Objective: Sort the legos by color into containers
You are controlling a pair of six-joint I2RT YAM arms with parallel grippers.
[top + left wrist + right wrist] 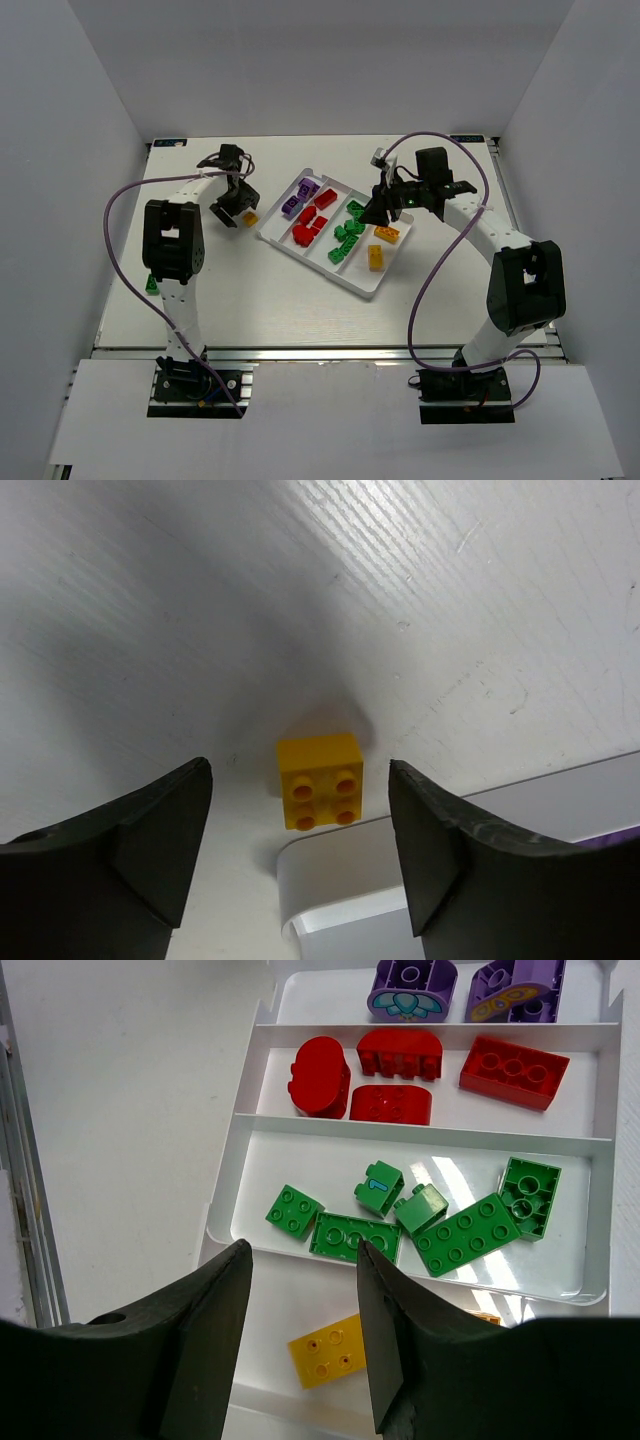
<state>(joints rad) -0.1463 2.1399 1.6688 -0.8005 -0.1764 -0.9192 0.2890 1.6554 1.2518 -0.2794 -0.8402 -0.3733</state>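
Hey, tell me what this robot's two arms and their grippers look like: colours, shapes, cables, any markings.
The left arm and right arm are white tubular links joined by boxy black joint housings. A thin purple cable runs loosely alongside each arm. The left gripper and right gripper are black, with broad, matte, wedge-shaped fingers. I can't make out any markings.

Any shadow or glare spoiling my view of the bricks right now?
Left wrist: soft shadow across the table, yellow brick sharp. Right wrist: glare patch on the tray floor among the green bricks, colours readable. Top external: even light, no glare.
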